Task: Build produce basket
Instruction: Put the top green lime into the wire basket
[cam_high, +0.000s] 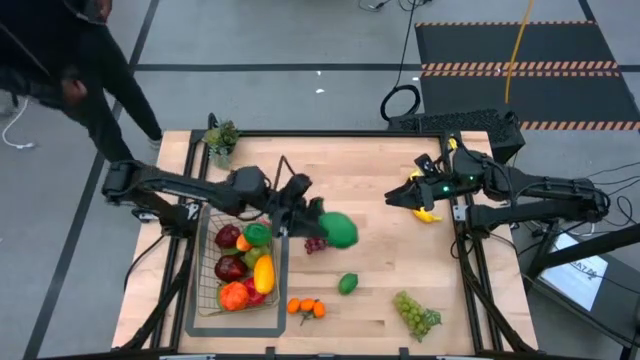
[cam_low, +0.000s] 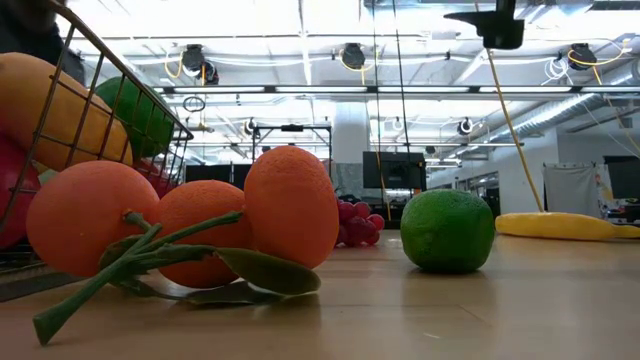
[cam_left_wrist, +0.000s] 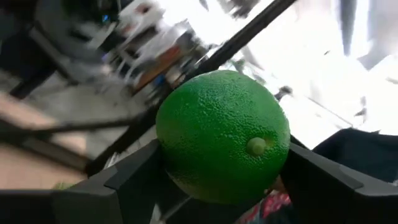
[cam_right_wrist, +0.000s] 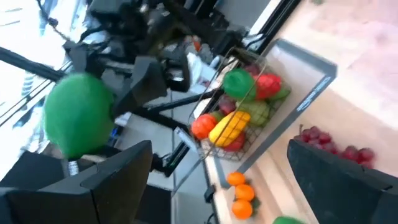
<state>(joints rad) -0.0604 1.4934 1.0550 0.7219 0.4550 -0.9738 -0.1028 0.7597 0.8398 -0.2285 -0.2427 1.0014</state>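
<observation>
The basket (cam_high: 215, 300) sits at the table's left, already stocked with produce (cam_high: 243, 265). Just right of it the left gripper (cam_high: 322, 226) clasps a lime (cam_high: 340, 230). Far right — the right gripper (cam_high: 398, 199) gapes, unladen, beside a banana (cam_high: 428, 213).

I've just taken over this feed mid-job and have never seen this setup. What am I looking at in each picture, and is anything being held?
Two dark robot arms work at a wooden table. One picture looks straight down, one sits at table height, and one camera rides on each wrist. The left gripper holds a lime between its jaws, raised just beside the wire basket, which already holds fruit. The right gripper waits open and empty by the banana. Lying on the table are red grapes, another lime, oranges and green grapes. A small potted sprig stands at the far edge.
</observation>
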